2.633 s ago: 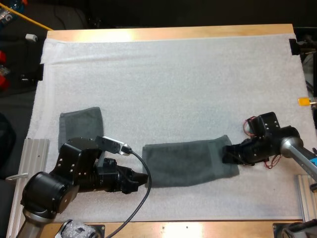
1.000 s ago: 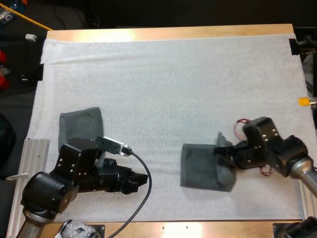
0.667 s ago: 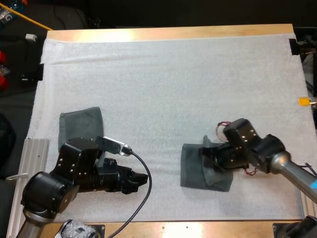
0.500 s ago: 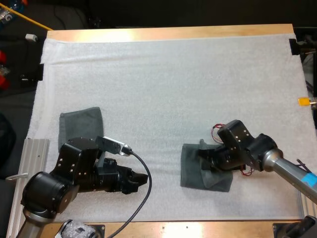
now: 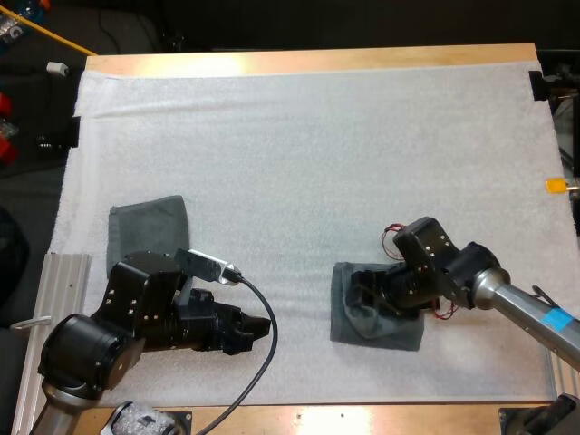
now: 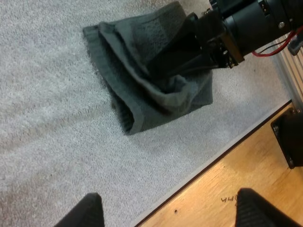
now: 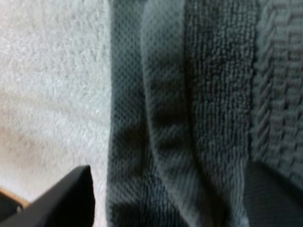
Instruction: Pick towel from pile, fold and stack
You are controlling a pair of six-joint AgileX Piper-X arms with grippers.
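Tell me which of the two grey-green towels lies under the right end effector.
The rumpled towel at the mat's near right: the right end effector is over it. The flat towel lies apart, beside the left arm.

White mat (image 5: 308,163) covers wooden table (image 5: 308,62); metal rail (image 5: 63,285) along near left edge.

In my high view the light lies bright and even on the white mat (image 5: 317,154), with no hard shadows. The wood of the table (image 5: 299,60) glares pale at 11 o'clock, and beyond it all is dark. The towel (image 5: 391,333) looks dim where my right gripper (image 5: 361,294) throws a soft shadow on it.
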